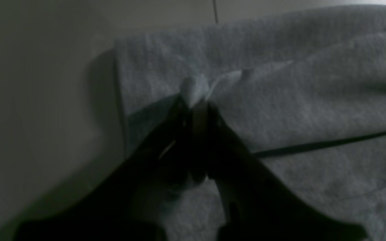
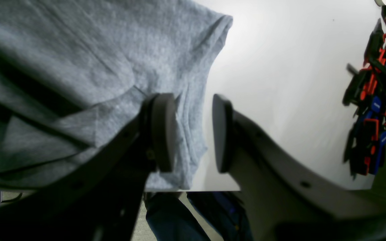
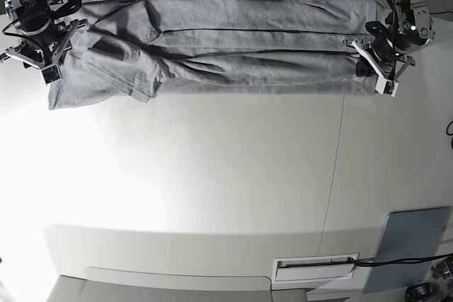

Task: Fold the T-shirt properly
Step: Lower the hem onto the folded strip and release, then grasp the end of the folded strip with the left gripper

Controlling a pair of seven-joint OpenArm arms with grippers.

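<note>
The light heather-grey T-shirt (image 3: pixel 233 54) lies stretched in a long, loosely folded band along the table's far edge, plain side showing. My left gripper (image 3: pixel 373 68) is at its right end. In the left wrist view the gripper (image 1: pixel 196 100) is shut on a pinched fold of the shirt (image 1: pixel 313 100). My right gripper (image 3: pixel 51 58) is at the shirt's left end. In the right wrist view it (image 2: pixel 191 134) is open, with the shirt's (image 2: pixel 79 67) sleeve edge lying between the jaws. One pad (image 2: pixel 163 132) rests over the cloth.
The white table (image 3: pixel 212 175) has a seam (image 3: pixel 340 160) running front to back on the right. A grey pad (image 3: pixel 410 249) lies at the front right corner. A heap of red, blue and black parts (image 2: pixel 377 100) lies beyond the right gripper. Cables run behind the far edge.
</note>
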